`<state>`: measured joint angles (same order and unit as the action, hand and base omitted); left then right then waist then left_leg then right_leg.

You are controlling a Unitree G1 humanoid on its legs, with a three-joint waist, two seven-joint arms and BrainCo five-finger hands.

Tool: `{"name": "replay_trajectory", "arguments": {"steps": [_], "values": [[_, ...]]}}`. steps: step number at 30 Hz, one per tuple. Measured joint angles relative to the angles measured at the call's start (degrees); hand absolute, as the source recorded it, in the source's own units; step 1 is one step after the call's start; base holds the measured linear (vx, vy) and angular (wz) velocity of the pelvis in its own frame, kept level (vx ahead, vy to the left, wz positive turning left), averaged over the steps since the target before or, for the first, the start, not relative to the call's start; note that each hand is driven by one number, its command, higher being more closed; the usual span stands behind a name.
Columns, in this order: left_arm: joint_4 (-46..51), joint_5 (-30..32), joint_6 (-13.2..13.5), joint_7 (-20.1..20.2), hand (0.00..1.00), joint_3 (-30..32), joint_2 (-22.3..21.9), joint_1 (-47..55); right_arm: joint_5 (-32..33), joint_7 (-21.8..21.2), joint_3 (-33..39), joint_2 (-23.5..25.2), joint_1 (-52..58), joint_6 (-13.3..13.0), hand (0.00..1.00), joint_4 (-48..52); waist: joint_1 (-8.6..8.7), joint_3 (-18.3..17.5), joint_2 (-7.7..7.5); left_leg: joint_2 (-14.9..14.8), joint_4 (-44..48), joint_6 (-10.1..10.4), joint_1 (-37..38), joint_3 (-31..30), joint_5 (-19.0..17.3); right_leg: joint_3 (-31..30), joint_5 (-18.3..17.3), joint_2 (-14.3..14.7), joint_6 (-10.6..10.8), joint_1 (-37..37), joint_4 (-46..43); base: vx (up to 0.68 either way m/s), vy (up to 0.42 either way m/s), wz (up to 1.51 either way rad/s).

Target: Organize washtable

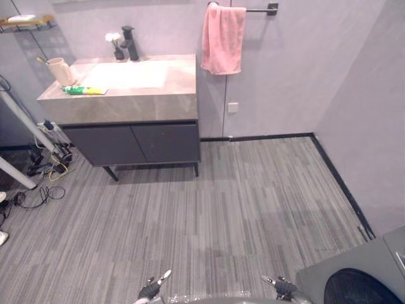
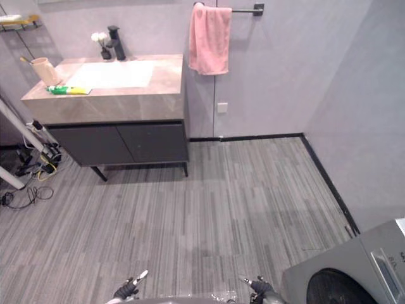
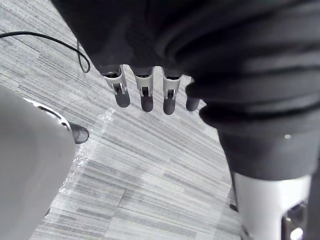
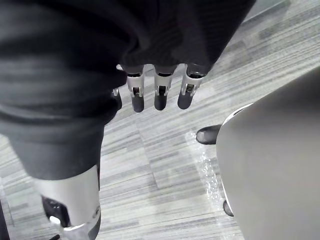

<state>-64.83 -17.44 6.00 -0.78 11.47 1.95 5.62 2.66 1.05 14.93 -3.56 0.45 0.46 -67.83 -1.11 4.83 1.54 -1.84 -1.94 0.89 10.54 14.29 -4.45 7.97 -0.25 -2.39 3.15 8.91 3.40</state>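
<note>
Standing far off at the left, the washtable [image 1: 133,104] carries a cup [image 1: 60,69] and a green tube [image 1: 83,90] lying loose by its basin [image 1: 126,75], so tidying looks not yet begun. Left hand [image 3: 145,95] and right hand [image 4: 159,95] hang near, fingers straight, holding nothing. Bare floor [image 1: 253,202] lies open between, up to the right wall [image 1: 367,95] (a washing machine [image 1: 361,275] crowds the near right corner).

No legible print except "8.0" on the washing machine; marks on the green tube [image 1: 83,90] too small
</note>
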Motion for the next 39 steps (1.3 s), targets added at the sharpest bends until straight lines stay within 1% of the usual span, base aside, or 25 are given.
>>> {"name": "replay_trajectory", "arguments": {"steps": [1,10,27,28,29,30,31,32,36,37,39], "values": [[0.0,0.0,0.0,-0.5,0.00,0.1,-0.1,0.0,0.0,0.0,0.2,0.0,0.0,0.0,0.00,0.0,0.07,0.0,-0.03,0.0,-0.1,0.0,0.1,0.0,0.0,0.0,-0.1,0.0,0.1,0.1,0.0,0.00,0.000,0.00],[0.0,-1.0,0.1,-0.4,0.00,0.3,-0.1,0.1,0.1,0.1,2.6,0.5,0.1,0.0,0.00,0.0,0.13,0.2,-0.35,0.0,-0.1,0.0,0.2,0.1,0.0,0.0,-0.1,-0.1,0.1,0.0,-0.1,-0.01,-0.010,0.00],[0.0,-1.1,0.1,-0.4,0.00,0.4,-0.1,0.2,0.1,0.1,2.6,0.7,0.1,0.0,0.00,0.0,0.16,0.4,-0.33,0.0,-0.1,0.1,1.0,0.2,0.0,-0.1,-0.1,-0.1,0.1,0.8,0.0,0.00,-0.008,0.00],[0.0,-1.0,0.1,-0.4,0.00,0.4,-0.1,0.2,0.1,0.1,2.6,0.7,0.1,0.0,0.00,0.0,0.16,0.7,-0.91,0.0,-0.2,0.1,1.1,0.2,0.0,-0.1,-0.1,-0.1,0.1,1.0,0.1,0.00,0.000,0.00],[0.0,-1.1,0.1,-0.4,0.00,0.4,-0.1,0.2,0.1,0.1,2.6,0.7,0.1,0.0,0.00,0.0,0.16,0.6,-0.41,0.0,-0.2,0.1,1.1,0.3,0.0,-0.2,-0.1,-0.1,0.1,1.0,0.1,0.00,0.000,0.00],[0.0,-1.1,0.1,-0.4,0.00,0.4,-0.1,0.2,0.1,0.1,2.6,0.7,0.1,0.0,0.00,0.0,0.16,0.6,-0.29,0.0,-0.2,0.1,1.1,0.3,0.0,-0.2,-0.1,-0.1,0.1,0.9,0.1,0.00,0.000,0.00],[0.0,-1.1,0.1,-0.4,0.00,0.4,-0.2,0.2,0.1,0.1,2.6,0.7,0.1,0.0,0.00,0.0,0.17,0.9,-0.85,0.0,-0.2,0.1,1.1,0.3,0.0,-0.2,-0.1,-0.1,0.1,0.9,0.1,0.00,0.000,0.00],[0.0,-1.1,0.1,-0.4,0.00,0.4,-0.2,0.2,0.1,0.1,2.6,0.7,0.1,0.0,0.00,0.0,0.18,0.8,-0.62,0.0,-0.2,0.1,1.1,0.3,0.0,-0.2,-0.1,-0.1,0.1,0.9,0.1,0.00,0.000,0.00],[0.0,-1.1,0.1,-0.4,0.00,0.4,-0.2,0.2,0.1,0.1,2.7,0.7,0.1,0.0,0.00,0.0,0.17,0.9,-0.73,0.0,-0.3,0.1,1.1,0.4,0.0,-0.2,-0.1,0.0,0.1,1.0,0.4,0.00,0.000,0.00],[0.0,-1.1,0.1,-0.4,0.00,0.4,-0.2,0.2,0.2,0.1,2.8,0.7,0.1,0.0,0.00,0.0,0.17,0.7,-0.43,0.0,-0.3,0.1,1.1,0.4,0.0,-0.2,-0.1,0.0,0.1,1.0,0.5,0.00,0.000,0.00],[0.0,-1.1,0.1,-0.4,0.00,0.4,-0.2,0.1,0.3,0.1,3.2,0.8,0.1,0.0,0.00,0.0,0.17,0.8,-0.68,0.0,-0.4,0.1,1.1,0.4,0.0,-0.2,-0.1,0.1,0.1,1.0,0.7,0.00,0.000,0.00]]}}
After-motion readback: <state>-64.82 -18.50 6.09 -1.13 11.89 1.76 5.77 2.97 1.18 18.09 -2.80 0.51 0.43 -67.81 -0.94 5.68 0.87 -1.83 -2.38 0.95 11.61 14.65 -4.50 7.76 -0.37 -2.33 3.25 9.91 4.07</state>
